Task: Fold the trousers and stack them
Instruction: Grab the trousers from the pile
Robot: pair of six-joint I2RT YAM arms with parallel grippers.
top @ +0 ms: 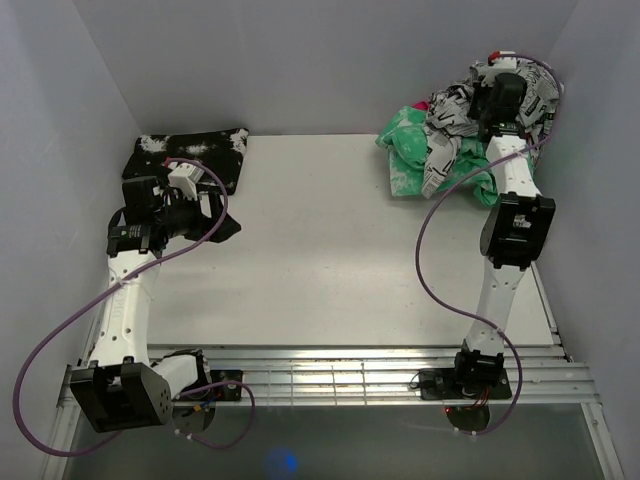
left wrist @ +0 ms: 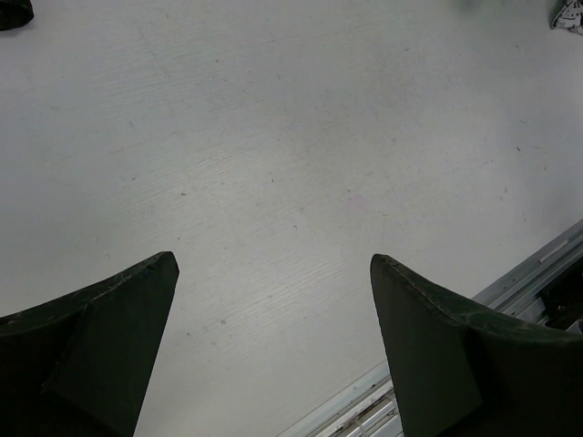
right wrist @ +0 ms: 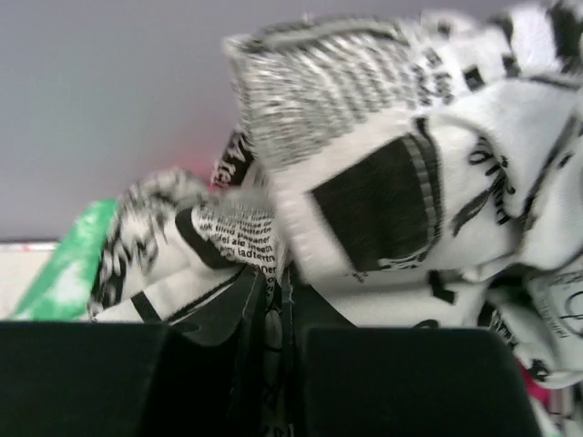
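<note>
Pinching trousers [right wrist: 383, 200], right hand [right wrist: 276, 284] outstretched far; left hand [left wrist: 273, 264] agape over table [left wrist: 273, 127].

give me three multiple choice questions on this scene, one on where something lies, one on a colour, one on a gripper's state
1. Where on the table do the trousers lie?
A. near edge, between the arm bases
B. far left corner
C. far right corner

2. What colour is the garment bunched against the trousers?
A. blue
B. green and white
C. yellow

3. How does the right gripper stand?
A. shut on the trousers
B. wide open over bare table
C. out of every view

Answers:
1 C: the top view shows the printed pile at the far right corner.
2 B: mottled green and white cloth shows at the pile's left side.
3 A: the right wrist view shows the jaws closed, with printed cloth pinched between them.
</note>
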